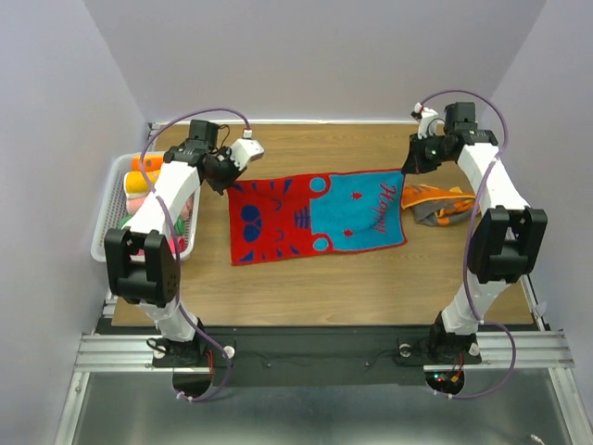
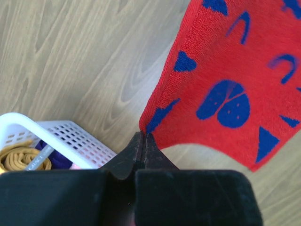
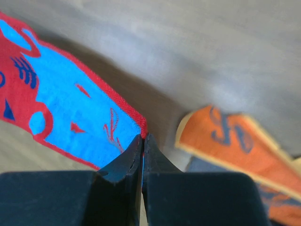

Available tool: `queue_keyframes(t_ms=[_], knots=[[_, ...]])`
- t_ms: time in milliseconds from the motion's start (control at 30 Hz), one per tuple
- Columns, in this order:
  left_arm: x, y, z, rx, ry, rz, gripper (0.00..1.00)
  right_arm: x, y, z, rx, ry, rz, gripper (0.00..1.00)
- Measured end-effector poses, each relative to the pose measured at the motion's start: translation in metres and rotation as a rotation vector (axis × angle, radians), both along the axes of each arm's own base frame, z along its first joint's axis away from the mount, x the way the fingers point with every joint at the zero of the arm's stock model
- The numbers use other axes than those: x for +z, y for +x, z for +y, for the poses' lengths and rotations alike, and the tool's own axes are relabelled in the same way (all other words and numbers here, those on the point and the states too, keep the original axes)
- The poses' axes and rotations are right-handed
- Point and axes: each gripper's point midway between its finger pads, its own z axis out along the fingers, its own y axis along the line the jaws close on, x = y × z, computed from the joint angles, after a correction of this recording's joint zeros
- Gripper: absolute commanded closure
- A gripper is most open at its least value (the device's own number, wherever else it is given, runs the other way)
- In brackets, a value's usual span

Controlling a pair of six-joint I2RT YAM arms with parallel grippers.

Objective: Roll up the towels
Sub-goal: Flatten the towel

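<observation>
Towel (image 1: 315, 215), red-and-blue: was spread at table (image 1: 371, 278) centre. Far corners were pinched by clenched hands, left hand (image 1: 226, 181) at 10 o'clock, right hand (image 1: 409, 169) at 2 o'clock. Even tension and matched travel towards 6 o'clock were judged needed.

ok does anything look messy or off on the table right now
Mainly the orange towel: it lies bunched and folded over itself beside the right end of the red and blue towel, not spread flat. That towel sits slightly skewed, its far corners pinched by the left gripper and right gripper.
</observation>
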Motion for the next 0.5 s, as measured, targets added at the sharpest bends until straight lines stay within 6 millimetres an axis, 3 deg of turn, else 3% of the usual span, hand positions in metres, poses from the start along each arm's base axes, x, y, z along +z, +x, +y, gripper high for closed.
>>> queue_keyframes(t_ms=[100,200,300,433,500], knots=[[0.008,0.021,-0.001,0.023,-0.015,-0.025,1.0,0.013,0.024,-0.001,-0.01,0.003,-0.043,0.99],[0.04,0.041,-0.001,0.045,-0.044,-0.108,1.0,0.05,0.046,-0.003,-0.021,0.007,-0.147,0.99],[0.085,0.061,0.001,0.06,-0.082,-0.238,1.0,0.096,0.061,-0.005,-0.024,0.017,-0.274,0.99],[0.118,0.054,0.009,0.061,-0.099,-0.346,1.0,0.121,0.058,-0.008,-0.018,0.021,-0.345,0.99],[0.125,0.037,0.012,0.04,-0.094,-0.38,1.0,0.116,0.046,-0.008,0.001,0.017,-0.346,0.99]])
